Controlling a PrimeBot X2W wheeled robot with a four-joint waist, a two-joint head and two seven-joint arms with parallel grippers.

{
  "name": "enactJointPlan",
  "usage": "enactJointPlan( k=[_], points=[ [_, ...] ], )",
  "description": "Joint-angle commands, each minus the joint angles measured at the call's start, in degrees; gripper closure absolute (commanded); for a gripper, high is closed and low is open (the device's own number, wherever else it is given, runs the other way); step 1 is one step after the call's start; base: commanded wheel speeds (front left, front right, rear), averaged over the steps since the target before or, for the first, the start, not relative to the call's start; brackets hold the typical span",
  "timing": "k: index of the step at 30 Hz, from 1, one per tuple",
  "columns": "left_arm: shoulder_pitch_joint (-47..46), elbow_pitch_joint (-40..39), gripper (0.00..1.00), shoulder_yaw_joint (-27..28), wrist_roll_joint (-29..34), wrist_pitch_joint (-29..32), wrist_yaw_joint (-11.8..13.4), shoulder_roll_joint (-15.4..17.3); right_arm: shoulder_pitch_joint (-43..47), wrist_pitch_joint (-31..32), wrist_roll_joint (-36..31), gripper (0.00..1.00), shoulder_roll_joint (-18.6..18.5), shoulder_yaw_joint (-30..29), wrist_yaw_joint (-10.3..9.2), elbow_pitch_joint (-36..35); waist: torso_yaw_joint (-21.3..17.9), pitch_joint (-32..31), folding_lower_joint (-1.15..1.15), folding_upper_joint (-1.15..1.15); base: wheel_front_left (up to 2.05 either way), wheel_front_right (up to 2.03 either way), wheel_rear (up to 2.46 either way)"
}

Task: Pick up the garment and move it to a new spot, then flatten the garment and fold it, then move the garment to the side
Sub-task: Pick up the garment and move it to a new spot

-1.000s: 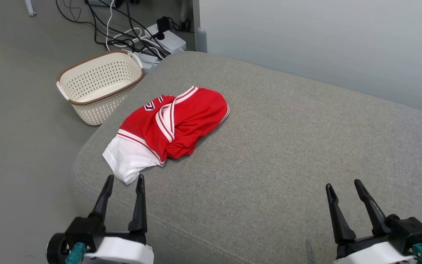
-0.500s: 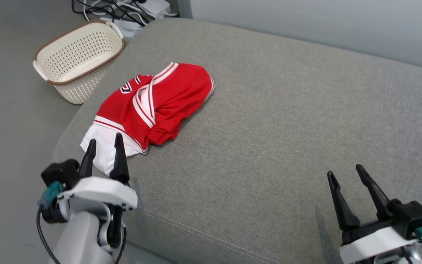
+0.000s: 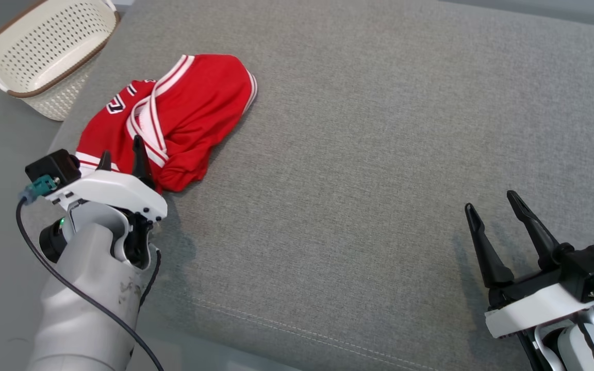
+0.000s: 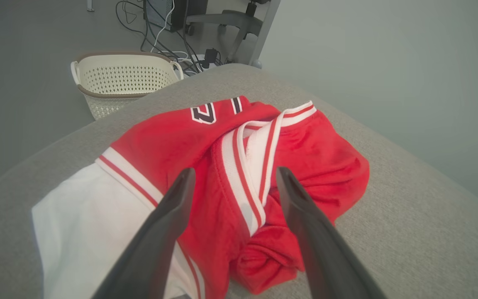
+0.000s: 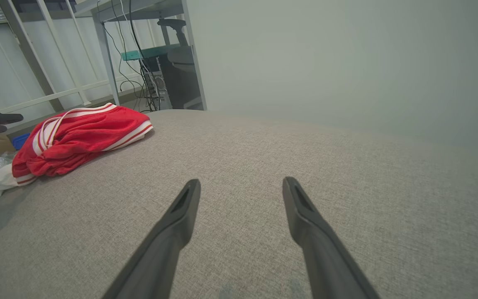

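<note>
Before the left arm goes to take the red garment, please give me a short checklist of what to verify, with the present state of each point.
1. Left pincer open: ok, the fingers stand apart.
2. Left pincer aimed at the garment: ok, in the left wrist view it frames the red fold with the striped trim.
3. Left pincer touching the cloth: cannot tell.
4. Garment gripped: not ok, it lies crumpled on the grey cushion.
5. Right pincer open and away from the garment: ok, it is over bare cushion.
6. Basket apart from the garment: ok, it stands beside the cushion.
</note>
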Motion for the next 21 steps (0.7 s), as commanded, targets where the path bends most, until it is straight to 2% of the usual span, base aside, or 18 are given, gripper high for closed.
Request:
enactJointPlan(
  k=[1,8,21],
  points=[
    [-3.3,1.4,0.0,1.8,-1.0,0.2,0.0,2.7,-1.3,-0.7,0.9,0.0,-0.7,1.5,0.03,-1.3,-1.0,1.1,0.0,0.0,0.0,0.0,0.0],
    [-8.9,9.7,0.0,2.1,-2.0,2.2,0.3,3.9,-2.8,-0.7,2.2,0.0,-2.3,3.2,0.03,-1.4,-2.8,3.6,0.0,0.0,0.0,0.0,0.0],
    [-12.1,13.1,0.0,1.7,-2.6,5.0,0.2,5.8,-6.6,-0.7,3.8,0.0,-4.5,6.3,0.03,-1.0,-6.0,7.1,0.0,0.0,0.0,0.0,0.0]
  ],
)
